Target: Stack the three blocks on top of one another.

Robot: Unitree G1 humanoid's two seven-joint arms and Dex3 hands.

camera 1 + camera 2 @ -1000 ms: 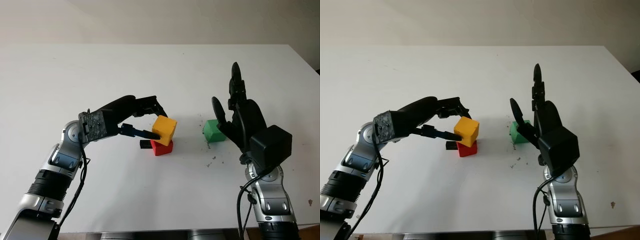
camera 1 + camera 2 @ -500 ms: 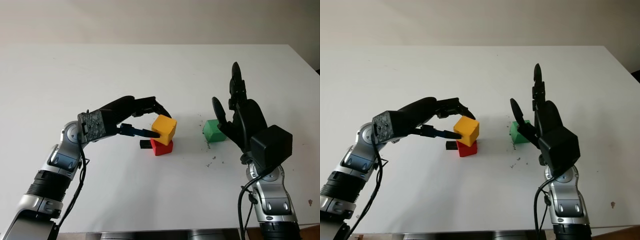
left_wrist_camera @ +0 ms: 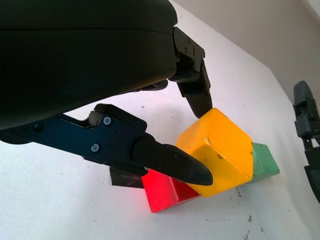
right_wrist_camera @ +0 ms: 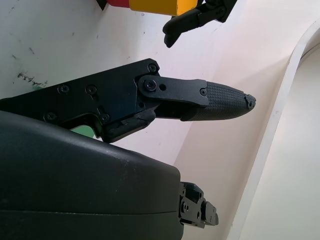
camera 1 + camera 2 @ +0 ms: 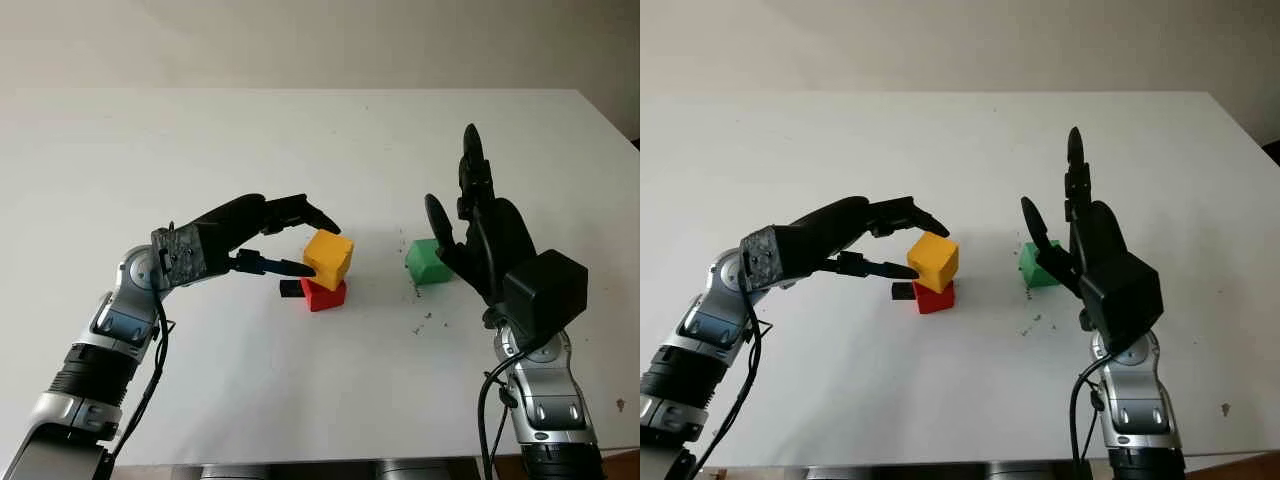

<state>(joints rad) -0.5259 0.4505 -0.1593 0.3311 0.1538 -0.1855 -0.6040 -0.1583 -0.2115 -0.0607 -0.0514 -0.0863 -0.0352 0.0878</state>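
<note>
Left hand (image 5: 292,236) has backed off the yellow block (image 5: 328,258) since a second ago: upper fingers, which sat against the block's top edge, are now lifted clear, and the lower finger (image 3: 172,164) sits just beside the near face, contact not certain. Hand is open, holding nothing. Block count: three, one each of yellow, red, green. Yellow block sits on the red block (image 5: 324,294), rotated and tilted relative to it, overhanging; red block is flat on the white table (image 5: 320,400) around mid-table. A small black piece (image 5: 290,288) lies on the table touching or just beside the red block's left side. Green block (image 5: 427,261) is alone on the table, well apart to the right of the two-block stack, not stacked. Right hand (image 5: 478,228) is upright just beside the green block on its right, open, holding nothing; can't tell whether the thumb touches the block. Dark specks are scattered on the table in front of the green block. Right hand and green block unchanged from the earlier frames.
</note>
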